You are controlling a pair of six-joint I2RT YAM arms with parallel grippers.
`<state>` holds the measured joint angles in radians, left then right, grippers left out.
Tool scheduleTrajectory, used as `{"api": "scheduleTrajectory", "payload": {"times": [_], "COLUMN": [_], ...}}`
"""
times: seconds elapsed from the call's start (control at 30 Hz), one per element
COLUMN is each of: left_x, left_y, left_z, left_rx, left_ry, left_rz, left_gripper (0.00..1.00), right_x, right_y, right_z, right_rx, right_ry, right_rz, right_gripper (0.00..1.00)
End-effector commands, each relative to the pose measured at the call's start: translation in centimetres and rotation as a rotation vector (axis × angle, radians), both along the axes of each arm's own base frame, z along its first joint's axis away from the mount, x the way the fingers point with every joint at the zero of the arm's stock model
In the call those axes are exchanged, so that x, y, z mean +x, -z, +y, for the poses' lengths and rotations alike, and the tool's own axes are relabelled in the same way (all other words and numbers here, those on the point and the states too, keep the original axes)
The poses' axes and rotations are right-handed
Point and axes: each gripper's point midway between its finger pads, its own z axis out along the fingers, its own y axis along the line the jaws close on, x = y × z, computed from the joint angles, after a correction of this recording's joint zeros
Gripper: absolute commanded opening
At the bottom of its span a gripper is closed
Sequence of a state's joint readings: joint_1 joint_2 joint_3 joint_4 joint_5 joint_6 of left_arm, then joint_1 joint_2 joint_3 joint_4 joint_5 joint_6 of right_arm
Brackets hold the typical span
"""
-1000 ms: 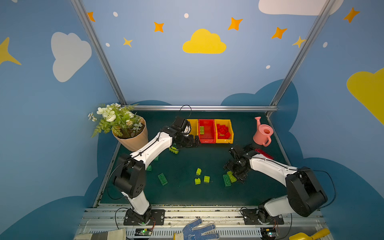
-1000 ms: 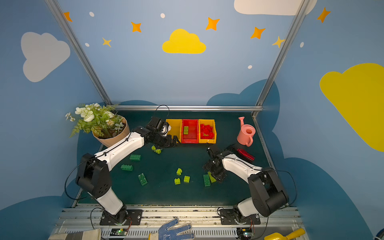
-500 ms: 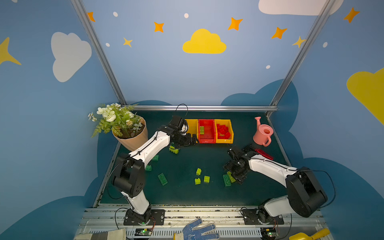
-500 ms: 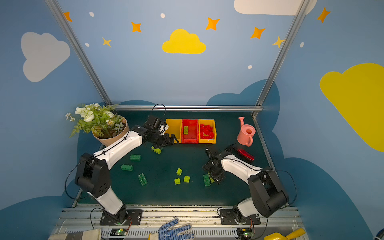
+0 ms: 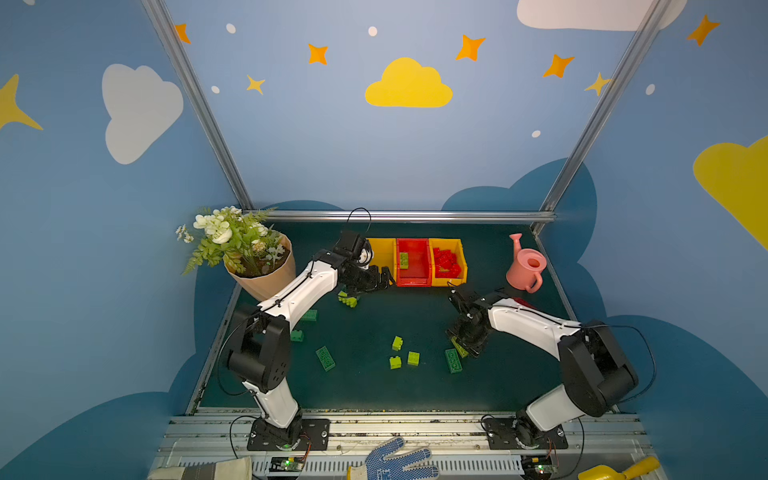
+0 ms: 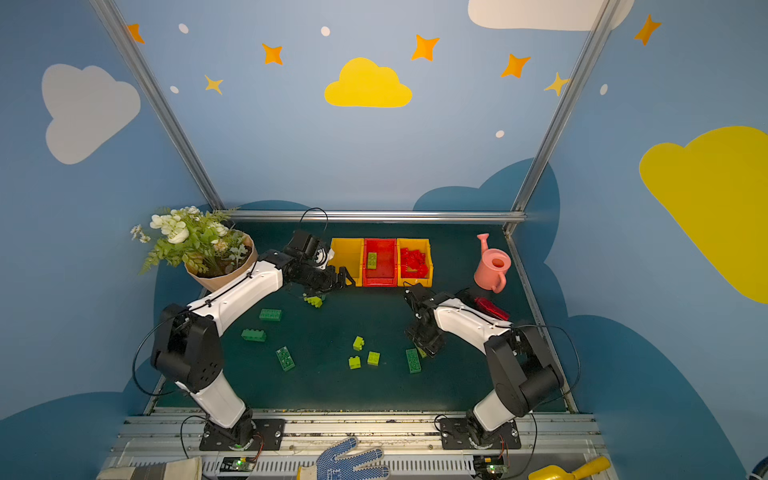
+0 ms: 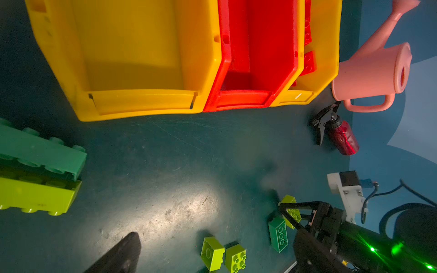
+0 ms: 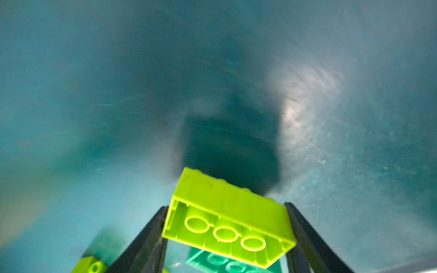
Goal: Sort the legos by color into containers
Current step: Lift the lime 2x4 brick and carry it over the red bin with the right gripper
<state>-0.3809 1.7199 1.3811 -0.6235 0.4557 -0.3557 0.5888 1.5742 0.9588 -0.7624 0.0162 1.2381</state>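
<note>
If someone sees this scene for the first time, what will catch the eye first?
The row of containers, two yellow with a red one between, stands out at the back of the dark table; the right yellow one holds a pile of red legos. In the right wrist view a lime green brick sits tilted in the right end effector. In both top views a pink watering can stands to the right of the row.
</note>
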Motion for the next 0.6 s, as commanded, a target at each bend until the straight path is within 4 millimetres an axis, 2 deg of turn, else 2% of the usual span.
{"api": "scheduleTrajectory", "payload": {"times": [0.0, 0.17, 0.33, 0.43, 0.57], "left_x": [0.2, 0.4, 0.7, 0.8, 0.8], "left_y": [0.3, -0.1, -0.3, -0.4, -0.6], "left_z": [0.2, 1.1, 3.2, 4.5, 6.2], "left_rx": [0.002, 0.025, 0.045, 0.053, 0.070], "left_ry": [-0.002, -0.022, -0.080, -0.114, -0.151], "left_rz": [-0.002, -0.023, -0.035, -0.036, -0.035], "left_gripper": [1.00, 1.00, 1.00, 1.00, 1.00], "right_x": [1.8, 6.4, 12.1, 15.6, 19.7], "right_y": [-2.4, -5.3, -7.6, -8.4, -8.8], "right_z": [0.5, 4.0, 8.3, 10.4, 11.8], "right_rx": [-0.053, -0.002, 0.052, 0.047, 0.060], "right_ry": [-0.124, -0.269, -0.454, -0.579, -0.642], "right_rz": [-0.042, -0.143, -0.272, -0.369, -0.443], "right_gripper": [0.46, 0.47, 0.47, 0.47, 0.47]}}
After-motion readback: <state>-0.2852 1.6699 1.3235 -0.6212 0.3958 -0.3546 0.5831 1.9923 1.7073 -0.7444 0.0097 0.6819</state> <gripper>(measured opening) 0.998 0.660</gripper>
